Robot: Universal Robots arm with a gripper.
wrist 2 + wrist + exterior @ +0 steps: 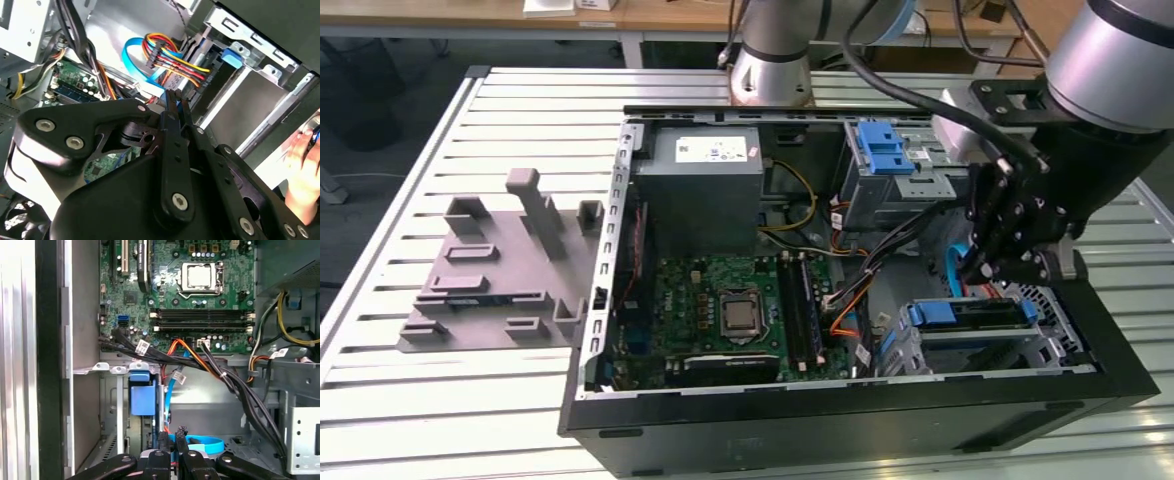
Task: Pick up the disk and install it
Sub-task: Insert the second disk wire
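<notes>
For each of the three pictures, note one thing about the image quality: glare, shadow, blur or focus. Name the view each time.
Exterior view: even light, pale sheen on the slatted table, shadow deep inside the computer case. Second wrist view: the gripper looms close and soft, while the coloured cable bundle behind reads sharper. First wrist view: the motherboard is crisp and bright; the slatted table at the far left is washed out.

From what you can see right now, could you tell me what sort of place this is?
Probably a robotics lab or test bench. An open computer case lies on a slatted metal table, the robot arm reaches into it with its claw, and a grey fixture sits beside the case.
</notes>
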